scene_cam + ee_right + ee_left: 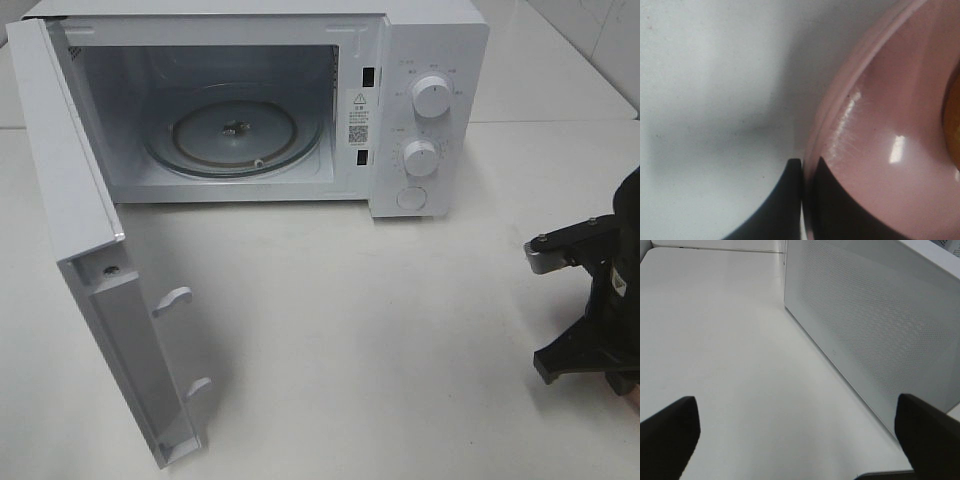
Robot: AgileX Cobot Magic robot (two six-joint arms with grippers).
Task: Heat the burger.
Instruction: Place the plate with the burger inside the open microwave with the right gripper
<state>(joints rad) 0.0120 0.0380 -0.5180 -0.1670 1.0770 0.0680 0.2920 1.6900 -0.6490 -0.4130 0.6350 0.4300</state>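
Note:
In the right wrist view, my right gripper (807, 161) is shut on the rim of a round pink plate (880, 125), one black finger on each side of the edge. The burger (952, 125) shows only as an orange-brown sliver on the plate at the frame's edge. In the exterior high view only the right arm (605, 290) appears, at the far right of the table; the plate's edge just shows under the gripper, and the burger lies outside that frame. My left gripper (796, 402) is wide open and empty, low over the table beside the outer face of the microwave's open door.
The white microwave (430, 60) stands at the back of the table. Its door (90, 250) is swung fully open toward the front left, and the glass turntable (235, 135) inside is bare. Two dials (432, 97) sit on its right panel. The white tabletop (350, 330) stretches in front.

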